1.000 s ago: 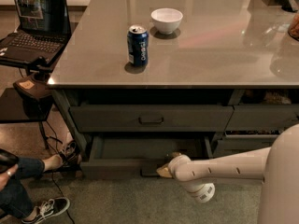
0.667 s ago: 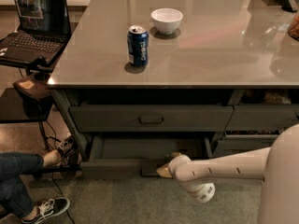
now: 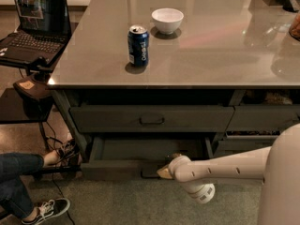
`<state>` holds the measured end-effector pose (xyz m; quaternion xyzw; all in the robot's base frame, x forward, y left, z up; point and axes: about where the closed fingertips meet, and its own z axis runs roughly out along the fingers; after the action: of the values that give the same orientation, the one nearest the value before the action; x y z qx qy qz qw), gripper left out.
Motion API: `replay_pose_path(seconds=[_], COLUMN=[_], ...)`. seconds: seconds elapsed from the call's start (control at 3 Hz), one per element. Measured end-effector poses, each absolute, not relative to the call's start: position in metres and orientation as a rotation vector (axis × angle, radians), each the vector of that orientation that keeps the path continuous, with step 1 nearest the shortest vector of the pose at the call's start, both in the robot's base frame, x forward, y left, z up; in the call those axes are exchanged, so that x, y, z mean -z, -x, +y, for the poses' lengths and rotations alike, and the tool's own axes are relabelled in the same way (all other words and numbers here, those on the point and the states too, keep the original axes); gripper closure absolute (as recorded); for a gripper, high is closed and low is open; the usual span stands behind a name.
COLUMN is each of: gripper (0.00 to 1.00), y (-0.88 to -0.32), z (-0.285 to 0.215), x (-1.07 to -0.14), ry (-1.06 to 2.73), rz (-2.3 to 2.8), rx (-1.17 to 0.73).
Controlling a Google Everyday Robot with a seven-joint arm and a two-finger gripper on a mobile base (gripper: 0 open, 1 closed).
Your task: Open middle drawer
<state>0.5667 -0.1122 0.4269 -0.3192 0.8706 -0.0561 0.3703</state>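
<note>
Our gripper (image 3: 162, 172) sits low at the middle drawer (image 3: 117, 169), already partly out beneath the surface (image 3: 211, 55), against its handle (image 3: 149, 173) for pulling; how the jaws stand we cannot tell.

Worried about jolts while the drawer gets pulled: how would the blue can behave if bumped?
The blue can is tall and narrow, so it would probably tip, then roll. It stands near the table's front edge, so it might fall off. The gripper is below, at the middle drawer's handle.
</note>
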Motion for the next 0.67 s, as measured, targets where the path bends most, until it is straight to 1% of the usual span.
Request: replay_pose_path(seconds=[0.67], gripper=[1.0], y=[-0.5602], z=[-0.1111], x=[-0.427], ry=[0.815], rz=[2.237], rx=[0.146])
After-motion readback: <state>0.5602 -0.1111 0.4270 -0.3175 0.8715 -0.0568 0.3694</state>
